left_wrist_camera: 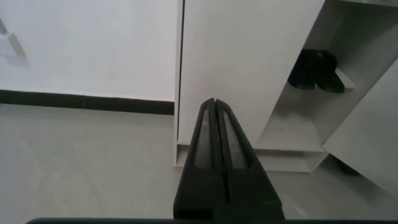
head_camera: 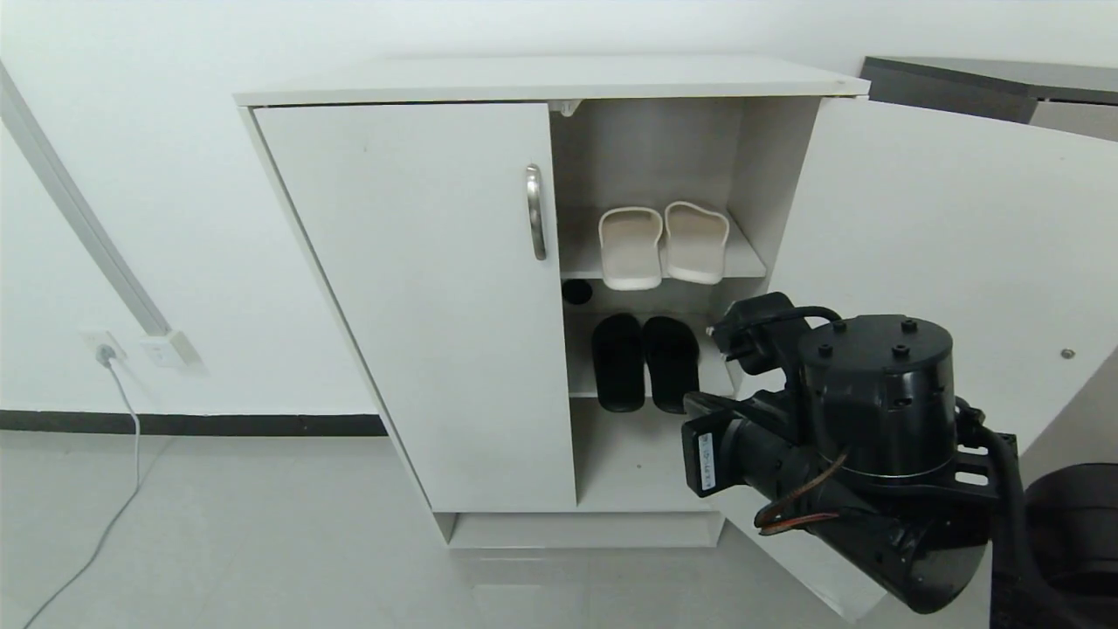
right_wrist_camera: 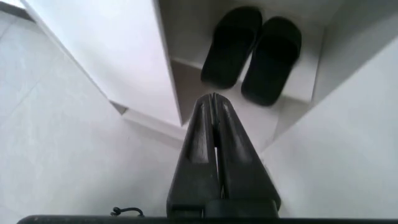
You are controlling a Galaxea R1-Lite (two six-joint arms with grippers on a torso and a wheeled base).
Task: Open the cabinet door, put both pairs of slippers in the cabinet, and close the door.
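Note:
A white cabinet (head_camera: 541, 80) stands against the wall with its left door (head_camera: 419, 297) closed and its right door (head_camera: 943, 262) swung wide open. A pair of white slippers (head_camera: 662, 245) lies on the upper shelf. A pair of black slippers (head_camera: 645, 362) lies on the shelf below, also seen as black slippers (right_wrist_camera: 252, 53) and black slippers (left_wrist_camera: 320, 70). My right gripper (right_wrist_camera: 214, 96) is shut and holds nothing, hanging in front of the open compartment below the black pair. My left gripper (left_wrist_camera: 214, 101) is shut and empty, low before the closed door.
The left door carries a metal handle (head_camera: 534, 224). A wall socket (head_camera: 170, 349) with a cable (head_camera: 113, 507) trailing over the floor is at the left. Dark furniture (head_camera: 987, 87) stands behind the open door. Bare floor (head_camera: 262, 542) lies before the cabinet.

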